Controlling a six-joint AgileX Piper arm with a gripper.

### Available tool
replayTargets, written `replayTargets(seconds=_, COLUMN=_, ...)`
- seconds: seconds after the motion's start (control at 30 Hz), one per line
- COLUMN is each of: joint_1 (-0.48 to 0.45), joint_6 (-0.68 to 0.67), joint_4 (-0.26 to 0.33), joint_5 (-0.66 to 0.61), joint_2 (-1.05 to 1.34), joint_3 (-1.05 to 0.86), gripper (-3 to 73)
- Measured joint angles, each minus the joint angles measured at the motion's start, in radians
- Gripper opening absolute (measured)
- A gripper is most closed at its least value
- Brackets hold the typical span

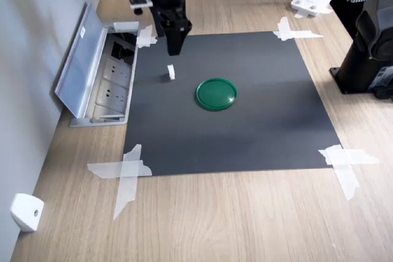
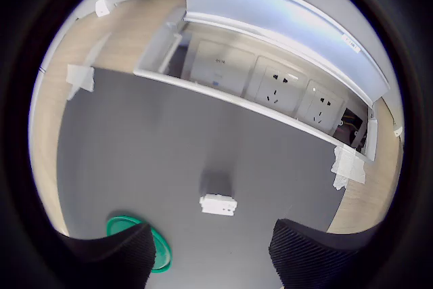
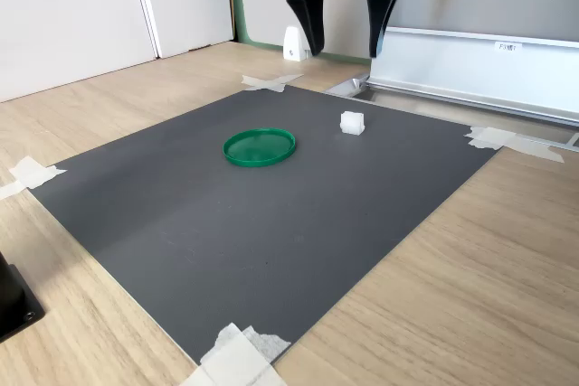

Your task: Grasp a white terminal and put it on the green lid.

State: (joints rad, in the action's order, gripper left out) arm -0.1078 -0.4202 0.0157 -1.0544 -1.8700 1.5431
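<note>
White terminal point(image 3: 352, 122) on taped black mat point(image 3: 271, 214), wooden desk point(image 3: 470, 287), claw point(image 3: 346, 42) spread apart above.

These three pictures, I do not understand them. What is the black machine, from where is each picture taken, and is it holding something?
The black machine is a robot arm ending in a gripper, a two-fingered claw. Two pictures come from fixed cameras beside the table: the first exterior view looks down from above, the second exterior view looks low across the surface. The round, distorted picture is the wrist view, from a camera on the arm itself; the two dark shapes at its edge are the gripper's fingers.

On the wooden table lies a dark mat, held by white tape at its corners. On the mat are a green lid and a small white terminal, standing apart from each other. Beside the mat is an open socket box.

The gripper holds nothing: it is open and hangs above the terminal.
</note>
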Motion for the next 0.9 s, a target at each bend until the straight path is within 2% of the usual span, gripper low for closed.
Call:
replayTargets(seconds=0.4, joint_1=0.000, joint_6=-0.001, joint_4=-0.022, joint_5=0.079, joint_2=-0.078, joint_3=-0.054, gripper=69.0)
replayTargets(seconds=0.73, joint_1=0.000, joint_6=0.000, joint_4=-0.022, joint_5=0.129, joint_2=-0.141, joint_3=-0.055, gripper=68.7)
replayTargets(seconds=0.9, joint_1=0.000, joint_6=-0.001, joint_4=-0.016, joint_5=0.150, joint_2=-0.147, joint_3=-0.055, gripper=66.1)
